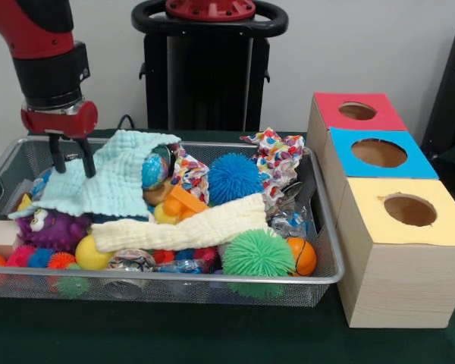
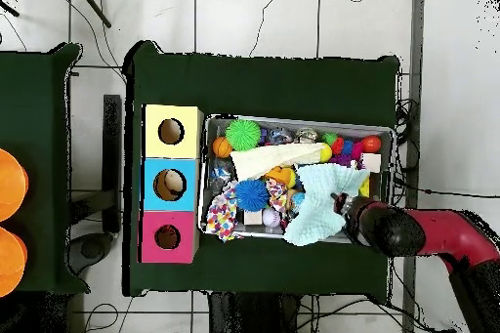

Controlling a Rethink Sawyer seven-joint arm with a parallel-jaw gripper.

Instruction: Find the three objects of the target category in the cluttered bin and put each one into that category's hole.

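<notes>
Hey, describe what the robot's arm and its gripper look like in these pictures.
The arm is a thick round tube with a red shell, then a black cylindrical wrist section. Below sits a red, silver-banded mount carrying the gripper, with two slim, dark, straight fingers. Overhead, the arm shows red with a black end.

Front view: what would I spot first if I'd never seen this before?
Probably the wire bin stuffed with bright toys, with a spiky green ball at its front and a spiky blue ball behind it. The red arm's gripper hangs over a pale blue cloth at the bin's left end, fingers apart. To the right stand three wooden boxes with round holes, topped yellow, blue and red.
</notes>
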